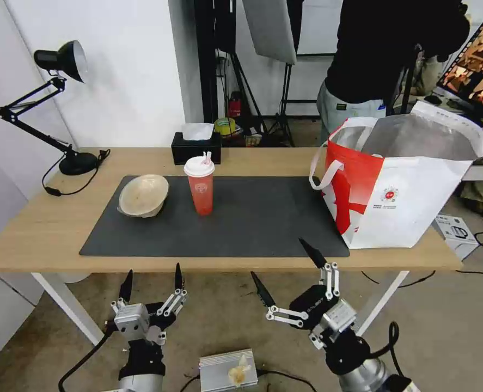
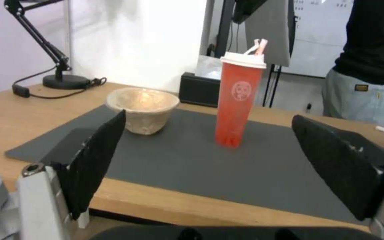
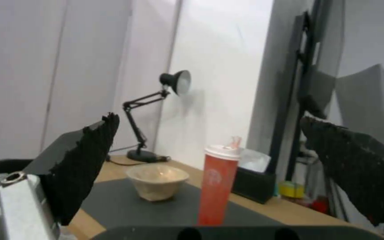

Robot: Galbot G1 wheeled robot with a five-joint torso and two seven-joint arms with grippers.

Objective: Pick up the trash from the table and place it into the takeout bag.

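The desk (image 1: 45,228) carries a dark mat (image 1: 252,218), with the takeout bag (image 1: 410,185) standing open at its right end, mouth up. The red cup (image 1: 200,188) stands upright near the mat's middle; tall, narrow and probably light, it would tip easily, so a mid-body hold looks safest. Left of it the beige bowl (image 1: 143,195) stands upright, thin and likely crushable, best pinched at the rim. Both grippers hover in front of the desk's near edge, left gripper (image 1: 152,282) and right gripper (image 1: 287,269), jaws wide and empty.

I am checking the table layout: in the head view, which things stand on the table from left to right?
Desk lamp → beige bowl → red cup → takeout bag.
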